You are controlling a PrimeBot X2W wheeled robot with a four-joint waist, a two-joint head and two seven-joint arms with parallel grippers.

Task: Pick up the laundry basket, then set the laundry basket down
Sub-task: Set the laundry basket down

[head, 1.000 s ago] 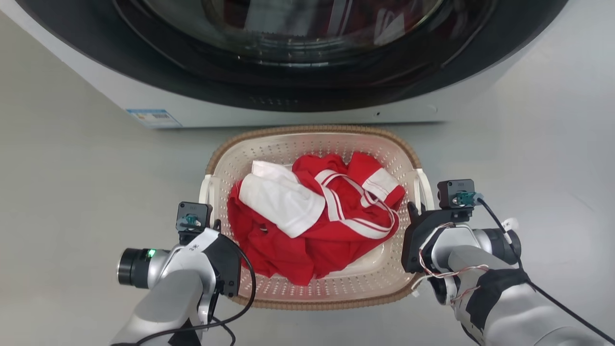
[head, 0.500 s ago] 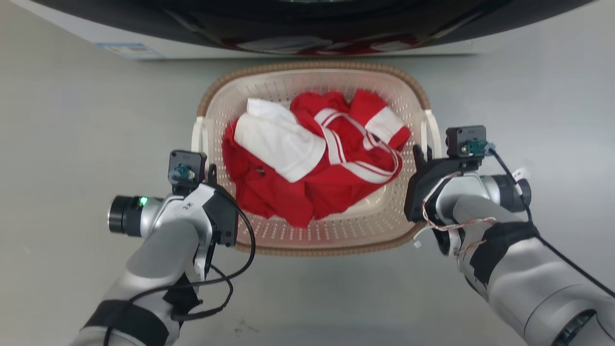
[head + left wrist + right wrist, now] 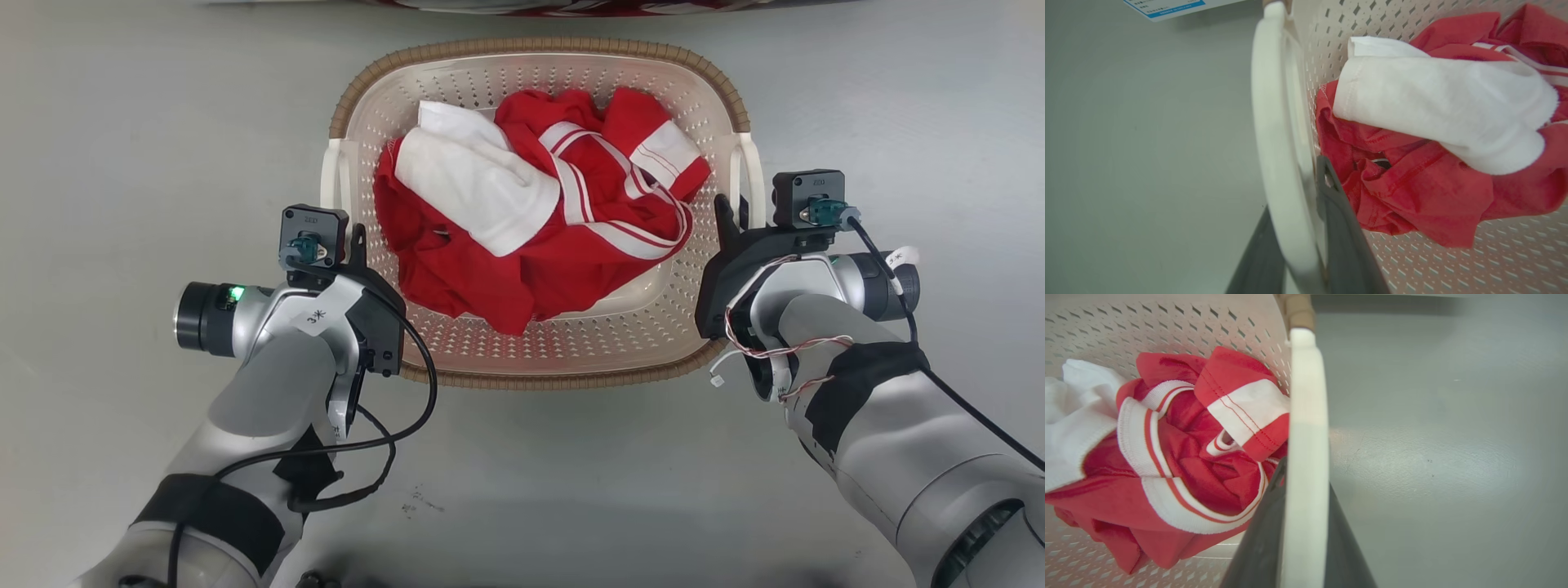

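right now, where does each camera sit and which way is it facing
head view: on the head, facing down at the laundry basket; the left claw and right claw show.
left wrist view: on the left wrist, facing along its claw's fingers, which clamp the basket's left handle.
right wrist view: on the right wrist, facing along its fingers, which clamp the right handle.
shared: all three show the red and white clothes in the basket.

The floor (image 3: 122, 122) is smooth, pale grey and a little glossy, with soft light on it. Some small dark marks (image 3: 412, 500) lie near. At the far edge are the washing machine's bottom (image 3: 571, 5) and its blue-white label (image 3: 1167, 6).
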